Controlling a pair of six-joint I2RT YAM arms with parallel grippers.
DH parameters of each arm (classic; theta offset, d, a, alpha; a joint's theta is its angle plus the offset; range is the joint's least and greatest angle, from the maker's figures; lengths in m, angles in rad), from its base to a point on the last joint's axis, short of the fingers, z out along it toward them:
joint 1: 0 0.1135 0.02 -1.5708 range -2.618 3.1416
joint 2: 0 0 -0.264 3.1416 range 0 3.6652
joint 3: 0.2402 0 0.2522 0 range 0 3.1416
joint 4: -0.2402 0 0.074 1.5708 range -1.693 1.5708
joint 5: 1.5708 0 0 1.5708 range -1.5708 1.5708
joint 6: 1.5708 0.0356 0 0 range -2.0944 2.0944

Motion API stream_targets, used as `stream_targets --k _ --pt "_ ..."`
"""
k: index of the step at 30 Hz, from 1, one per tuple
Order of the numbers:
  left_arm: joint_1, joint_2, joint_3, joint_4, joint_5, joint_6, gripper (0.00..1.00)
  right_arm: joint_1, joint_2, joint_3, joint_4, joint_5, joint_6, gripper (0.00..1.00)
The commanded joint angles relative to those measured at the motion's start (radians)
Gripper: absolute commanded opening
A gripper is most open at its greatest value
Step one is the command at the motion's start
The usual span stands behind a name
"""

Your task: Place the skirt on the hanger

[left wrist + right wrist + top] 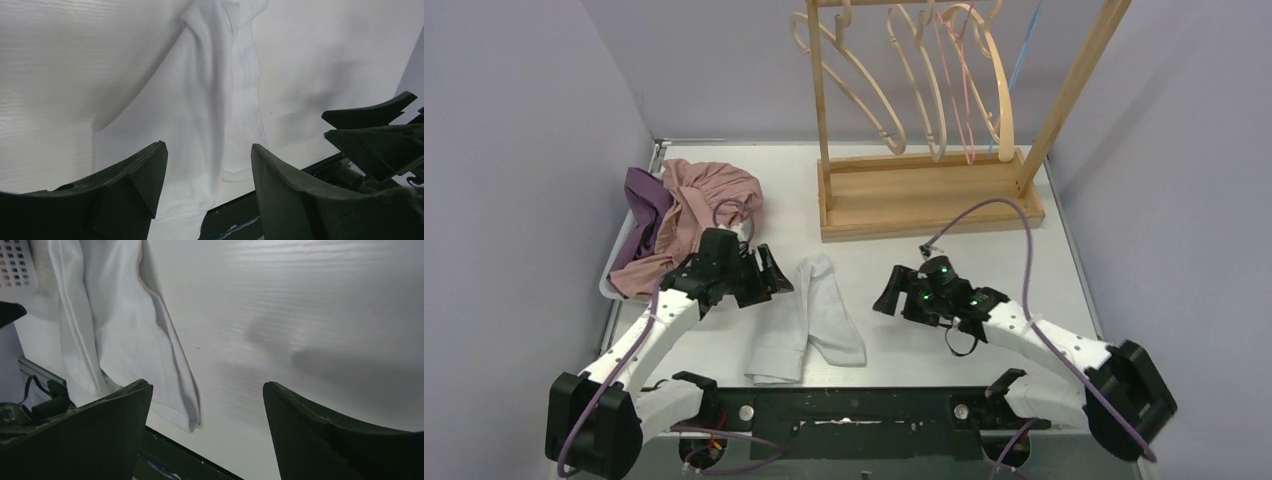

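Count: 1 white skirt [814,320], lying rumpled on table [984,270], front-centre, between both grippers, top end close to rack's base. 1 rack at back w/ several wooden hangers [864,95]; exact no. unclear. Far left: 1 pink garment [704,195], 1 purple garment [646,195].

2 arms, both bent low, pointing inward. L gripper [776,278] just beside skirt's top end, jaws apart, empty. R gripper [887,295] near skirt, jaws wide, empty.

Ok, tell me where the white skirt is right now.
In the top view the white skirt lies on the table, left of centre, between the left gripper and right gripper.
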Motion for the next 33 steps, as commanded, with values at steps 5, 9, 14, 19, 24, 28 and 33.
stream_targets --k 5,9,14,19,24,28,33 --pt "-0.146 0.031 0.024 -0.008 -0.174 -0.048 0.59 0.269 0.419 0.185 0.228 0.078 0.055 0.69" --pt "-0.165 0.007 0.025 -0.037 -0.192 -0.063 0.58 0.295 0.503 0.243 0.222 0.054 0.032 0.54" --pt "-0.178 -0.038 0.022 -0.070 -0.199 -0.082 0.58 0.295 0.535 0.234 0.269 0.001 0.042 0.30" --pt "-0.226 -0.096 -0.014 -0.101 -0.198 -0.123 0.57 0.294 0.513 0.211 0.273 0.022 0.068 0.00" --pt "-0.322 -0.123 -0.020 -0.160 -0.229 -0.178 0.57 0.296 0.342 0.131 0.131 0.221 0.163 0.00" --pt "-0.402 -0.150 -0.020 -0.194 -0.247 -0.236 0.57 0.297 0.154 0.103 -0.163 0.473 0.286 0.00" --pt "-0.481 -0.209 -0.017 -0.260 -0.283 -0.310 0.56 0.295 0.003 0.098 -0.224 0.477 0.178 0.00"
